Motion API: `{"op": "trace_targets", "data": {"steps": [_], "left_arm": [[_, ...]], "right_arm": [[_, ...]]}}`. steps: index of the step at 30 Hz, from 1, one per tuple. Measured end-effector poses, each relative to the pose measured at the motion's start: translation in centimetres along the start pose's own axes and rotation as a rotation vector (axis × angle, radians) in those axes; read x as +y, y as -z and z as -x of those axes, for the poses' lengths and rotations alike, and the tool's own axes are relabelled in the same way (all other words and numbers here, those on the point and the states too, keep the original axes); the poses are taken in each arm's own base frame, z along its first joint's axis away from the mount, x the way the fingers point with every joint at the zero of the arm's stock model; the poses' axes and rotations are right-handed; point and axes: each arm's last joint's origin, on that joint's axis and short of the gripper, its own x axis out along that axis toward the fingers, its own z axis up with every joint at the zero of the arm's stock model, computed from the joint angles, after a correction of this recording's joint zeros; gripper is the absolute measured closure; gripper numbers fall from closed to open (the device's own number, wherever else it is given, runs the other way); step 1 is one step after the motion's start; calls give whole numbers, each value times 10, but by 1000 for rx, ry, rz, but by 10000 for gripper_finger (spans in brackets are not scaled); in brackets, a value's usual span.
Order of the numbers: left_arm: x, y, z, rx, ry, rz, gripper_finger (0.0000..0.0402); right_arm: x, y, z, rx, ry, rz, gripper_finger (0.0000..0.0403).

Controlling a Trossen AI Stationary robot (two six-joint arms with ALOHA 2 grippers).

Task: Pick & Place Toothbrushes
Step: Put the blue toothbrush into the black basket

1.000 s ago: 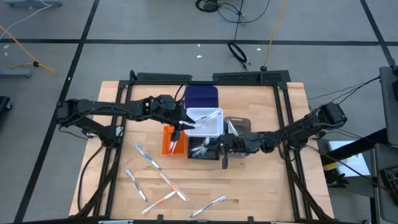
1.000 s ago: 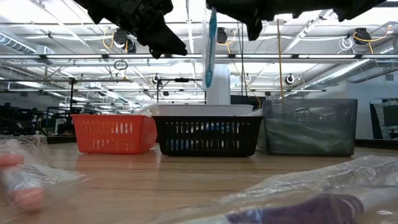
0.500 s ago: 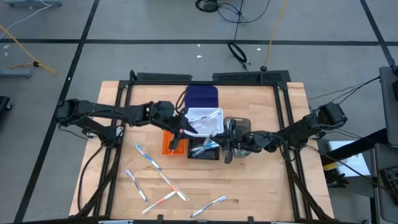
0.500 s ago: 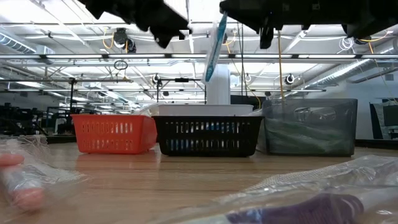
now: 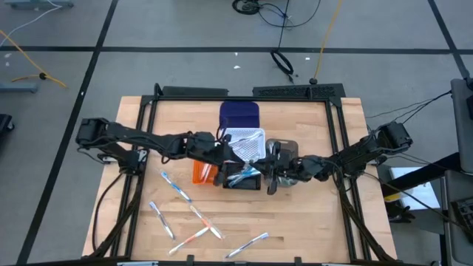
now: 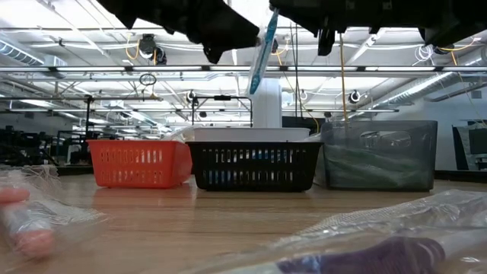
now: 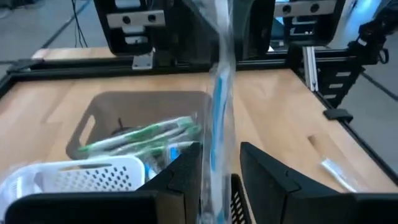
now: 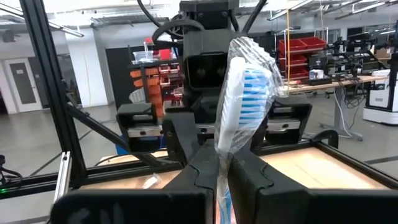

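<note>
My right gripper (image 8: 222, 171) hangs over the black bin (image 5: 235, 182) and is shut on a blue-and-white toothbrush (image 6: 262, 47) in a clear wrapper. The brush slants down from it toward my left gripper (image 7: 219, 177). That gripper is open, with a finger on either side of the wrapped brush's free end; whether they touch it I cannot tell. Several more wrapped toothbrushes (image 5: 176, 186) lie flat on the near half of the table. Green toothbrushes (image 7: 144, 135) lie in the grey bin (image 7: 93, 121). My right gripper pinches the wrapped toothbrush between its two fingers, on the handle (image 8: 222, 163) below the bristle head (image 8: 247, 93). The fingers lie roughly level and point toward the table's left. The brush is lifted clear above the black bin and slants downward out of the hold.
The orange bin (image 6: 137, 162), black bin (image 6: 253, 166) and grey bin (image 6: 378, 154) stand in a row at mid-table, with a white bin (image 5: 247, 144) and a dark blue box (image 5: 239, 114) behind them. Bare wood lies at the table's left and right sides.
My left gripper has moved toward the table's right and near edge, up to my right gripper, until its fingers stand around the brush. My right gripper has shifted slightly right. The held toothbrush has tipped from hanging upright to slanting.
</note>
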Motion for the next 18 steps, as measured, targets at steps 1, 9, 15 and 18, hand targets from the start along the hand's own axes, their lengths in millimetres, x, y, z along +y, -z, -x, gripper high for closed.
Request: {"op": "trace_targets", "data": {"steps": [1, 9, 15, 18], "left_arm": [[0, 0, -1, -4, 0, 5, 288], [-3, 1, -12, -67, 37, -1, 288], [-5, 6, -25, -102, 34, 6, 288], [-3, 9, -32, -124, -13, 10, 289]], "right_arm": [[0, 0, 0, 0, 0, 0, 393], [0, -1, 0, -6, -1, 5, 393], [0, -1, 0, -11, -4, 13, 393], [0, -1, 0, -12, -2, 14, 393]]}}
